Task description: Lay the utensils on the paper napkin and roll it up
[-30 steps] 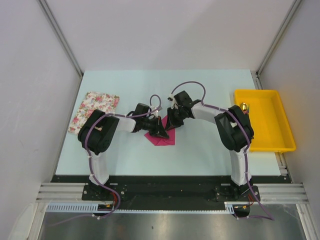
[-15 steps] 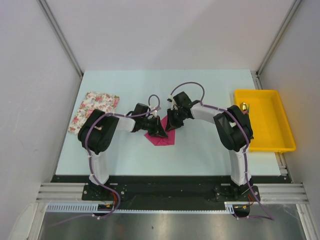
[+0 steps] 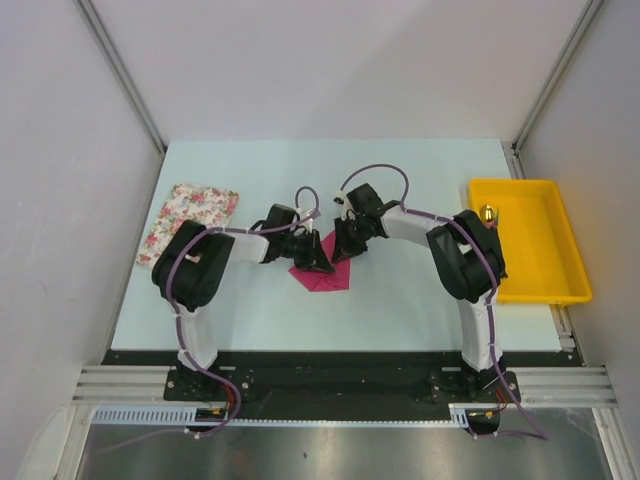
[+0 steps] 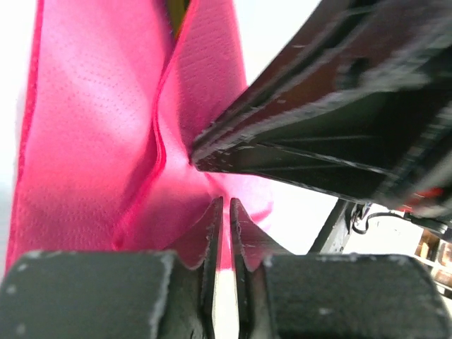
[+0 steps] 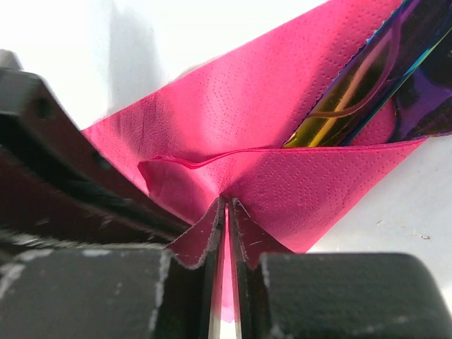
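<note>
Left arm [image 3: 190,272] nudged toward floral cloth [image 3: 188,222], folded pink paper napkin [image 3: 326,279] right of cloth, utensils [image 5: 349,99] inside its fold, right gripper [image 5: 226,203] pinched nearly closed on napkin, left gripper [image 4: 226,205] barely parted, touching napkin, grip unclear

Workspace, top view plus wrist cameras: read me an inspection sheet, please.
Surface: pale green table.
Job's things: paper napkin folded at centre; utensils tucked inside the fold.
Clutter: floral cloth far left; yellow tray at right, small object inside.
Pincers: left pincer barely parted, right pincer pinches napkin edge.
Cables: purple cables loop above both wrists.
Surroundings: grey walls, aluminium frame.
</note>
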`<state>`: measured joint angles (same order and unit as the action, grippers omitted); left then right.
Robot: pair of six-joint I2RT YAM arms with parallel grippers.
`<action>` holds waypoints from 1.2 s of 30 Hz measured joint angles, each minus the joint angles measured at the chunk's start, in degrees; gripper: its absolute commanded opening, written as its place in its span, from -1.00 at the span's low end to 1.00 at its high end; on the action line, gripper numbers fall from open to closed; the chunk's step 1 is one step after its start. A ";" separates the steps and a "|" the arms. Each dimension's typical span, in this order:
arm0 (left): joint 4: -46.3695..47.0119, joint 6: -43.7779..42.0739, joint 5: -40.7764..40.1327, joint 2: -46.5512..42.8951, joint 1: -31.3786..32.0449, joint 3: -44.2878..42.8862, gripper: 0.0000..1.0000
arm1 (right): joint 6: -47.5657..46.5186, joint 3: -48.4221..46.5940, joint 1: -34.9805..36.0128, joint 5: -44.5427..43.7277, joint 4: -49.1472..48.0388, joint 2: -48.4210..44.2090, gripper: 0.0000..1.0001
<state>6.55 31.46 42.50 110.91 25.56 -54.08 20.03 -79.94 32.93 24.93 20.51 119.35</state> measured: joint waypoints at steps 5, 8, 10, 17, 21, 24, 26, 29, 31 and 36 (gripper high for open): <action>-0.72 -1.11 -0.37 -3.82 -0.66 0.48 -0.30 | -0.70 0.00 -0.02 0.09 0.00 0.00 -0.85; -1.97 -1.75 -0.50 -8.04 -2.01 2.27 -0.04 | -0.90 0.00 -0.02 0.11 0.00 0.00 -0.86; -3.69 -2.40 -0.96 -10.91 -3.82 3.76 0.14 | -1.11 0.00 -0.02 0.13 0.00 0.00 -0.87; -13.09 -7.10 -5.42 -16.83 -11.52 7.50 0.24 | -1.31 0.00 -0.11 0.44 -0.04 0.15 -0.88; -16.81 -9.27 -7.78 -15.82 -13.35 8.35 0.22 | -1.29 -0.07 -0.22 0.85 -0.11 0.35 -0.91; -15.80 -9.18 -5.40 -13.66 -13.16 7.63 0.18 | -1.25 -0.33 -0.35 1.27 0.07 0.63 -0.91; -13.97 -8.74 -2.03 -10.75 -12.35 6.01 0.18 | -1.25 -0.59 -0.46 1.60 0.28 0.87 -0.92; -10.40 -7.37 1.81 -7.23 -10.67 4.42 0.18 | -1.22 -0.98 -0.59 1.97 0.68 1.18 -0.92; -6.99 -5.92 4.26 -5.31 -9.35 3.93 0.20 | -1.22 -1.27 -0.66 2.21 0.92 1.40 -0.93; -0.11 -2.64 7.69 -2.43 -7.30 3.54 0.20 | -1.16 -2.08 -0.83 2.64 1.79 1.95 -0.95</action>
<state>6.44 28.82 50.19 108.49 18.26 -50.54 18.87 -82.02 32.10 27.57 22.31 121.30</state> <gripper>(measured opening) 0.603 0.036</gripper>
